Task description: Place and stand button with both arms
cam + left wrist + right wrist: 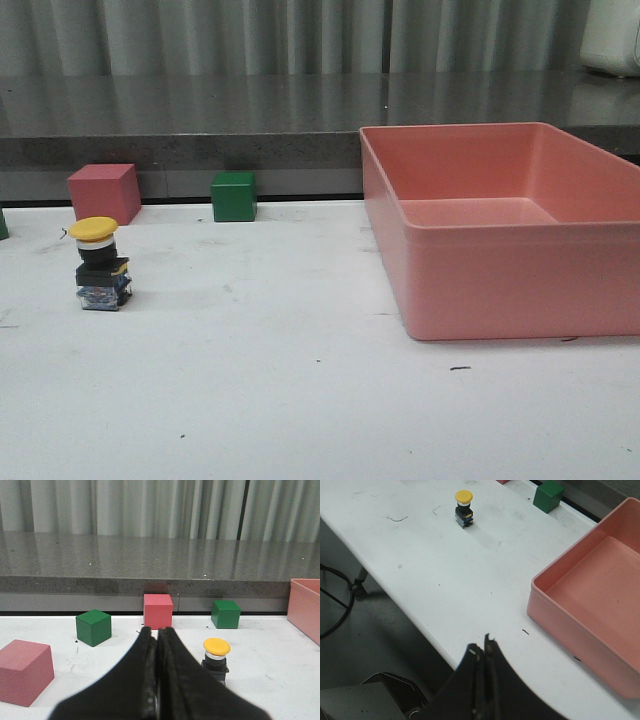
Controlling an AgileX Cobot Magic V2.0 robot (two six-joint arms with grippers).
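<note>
front view: button (101,264) stands upright at left on the surface (300,400); left claw (156,645) and right claw (485,652) both clenched, empty.

The setting was a robotics lab or test bench, not a home. A plain white table (300,400), scuffed and marked, filled the lower frame of the front view. Along the upper frame ran a dark speckled counter (200,115), with grey pleated curtains (250,35) closing off the background. Props on the table were test pieces only: painted cubes, pink (104,192) and green (234,196), at centre left, an industrial button (100,265) at left, and a pink plastic bin (510,230) at right. In the right wrist view, a bare grey floor with black cables (335,605) lay at left, beyond the table edge.
</note>
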